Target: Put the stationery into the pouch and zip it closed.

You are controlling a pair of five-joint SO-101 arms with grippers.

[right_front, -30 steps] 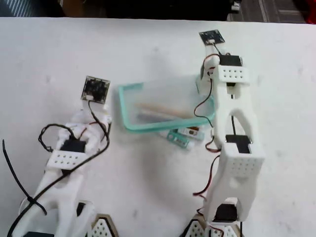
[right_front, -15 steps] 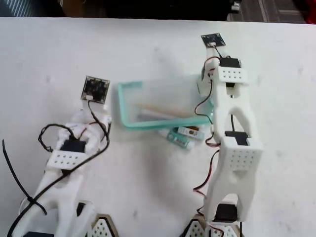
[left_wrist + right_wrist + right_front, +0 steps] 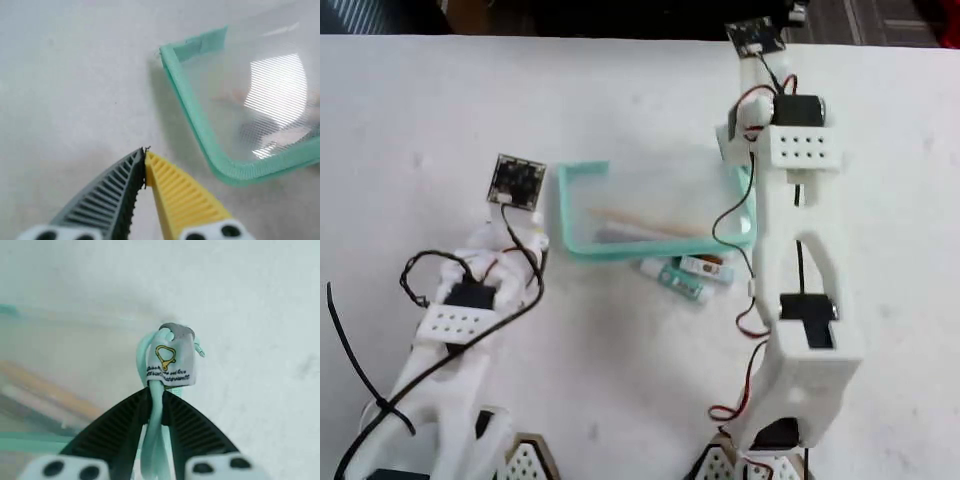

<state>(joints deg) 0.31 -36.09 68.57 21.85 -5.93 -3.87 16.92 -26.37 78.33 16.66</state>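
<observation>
The right pincer (image 3: 156, 394) is pinching the pouch's (image 3: 566, 210) loop (image 3: 144, 354) — its long side is running toward the desk's left edge.

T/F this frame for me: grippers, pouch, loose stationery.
1. The right gripper is shut on the pouch's loop. True.
2. The left gripper holds a pen. False: it is shut on nothing, over bare table beside the pouch's corner.
3. All the stationery is inside the pouch. False: small items lie on the table, beside the pouch's near edge.
4. A long stick lies inside the pouch. True.
5. The pouch's trim is red. False: it is mint green.
</observation>
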